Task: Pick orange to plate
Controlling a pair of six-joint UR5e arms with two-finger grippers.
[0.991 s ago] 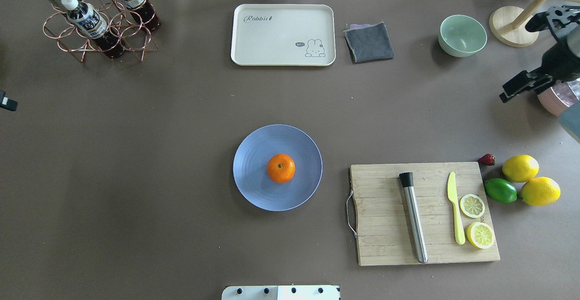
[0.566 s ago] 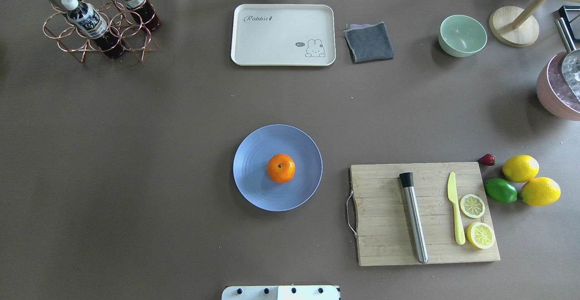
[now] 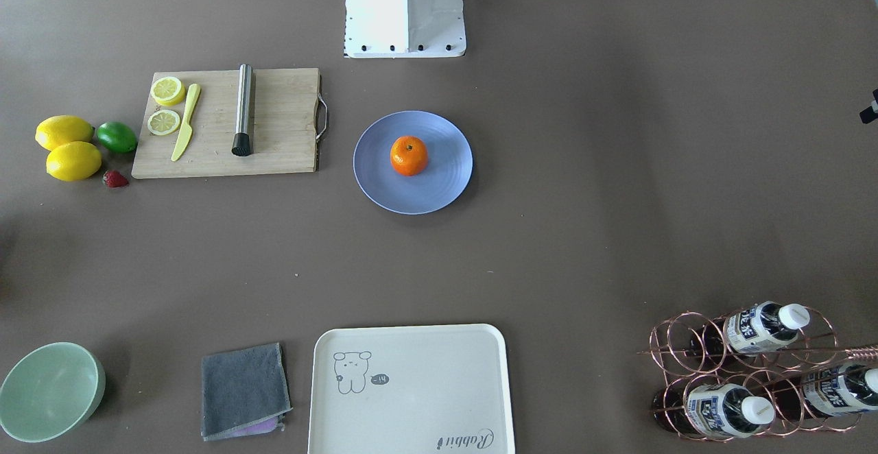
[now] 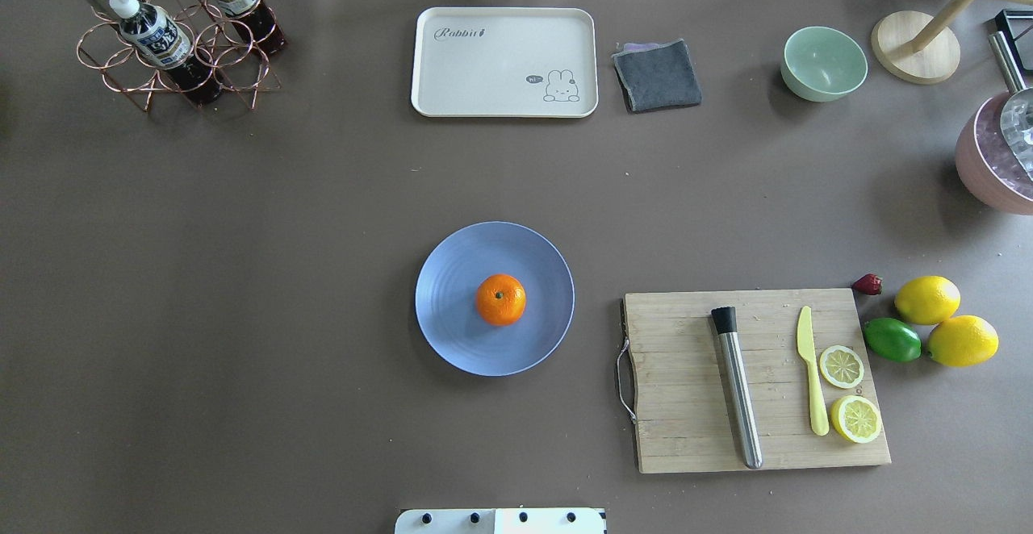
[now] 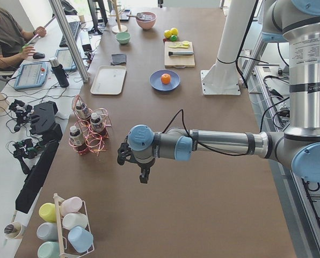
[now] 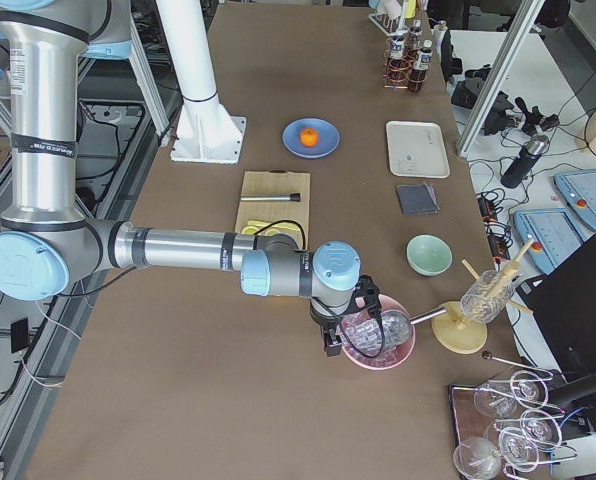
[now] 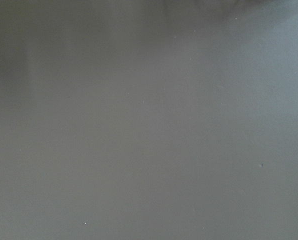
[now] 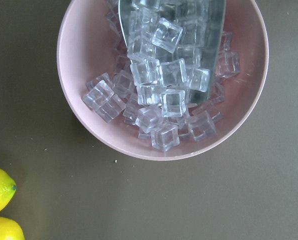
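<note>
The orange (image 4: pixel 500 299) sits stem-up near the middle of the periwinkle-blue plate (image 4: pixel 449 328), also seen as orange (image 3: pixel 409 155) on plate (image 3: pixel 429 195). Neither gripper is near it. The left gripper (image 5: pixel 143 175) hangs over bare table far off to the robot's left, past the bottle rack; the exterior left view alone shows it, and it is open. The right gripper (image 6: pixel 331 343) hovers beside the pink ice bowl (image 6: pixel 378 338) at the far right end; it is open too. No fingers show in either wrist view.
A cutting board (image 4: pixel 686 429) with muddler, yellow knife and lemon slices lies right of the plate. Beyond it are two lemons (image 4: pixel 926 298), a lime (image 4: pixel 891 339) and a strawberry. Cream tray (image 4: pixel 503 62), grey cloth, green bowl (image 4: pixel 823 62) and bottle rack (image 4: pixel 173 42) line the far edge.
The right arm has withdrawn out of the overhead view at the right edge, uncovering the pink ice bowl. The left gripper tip has left the left edge. Orange and plate have not moved.
</note>
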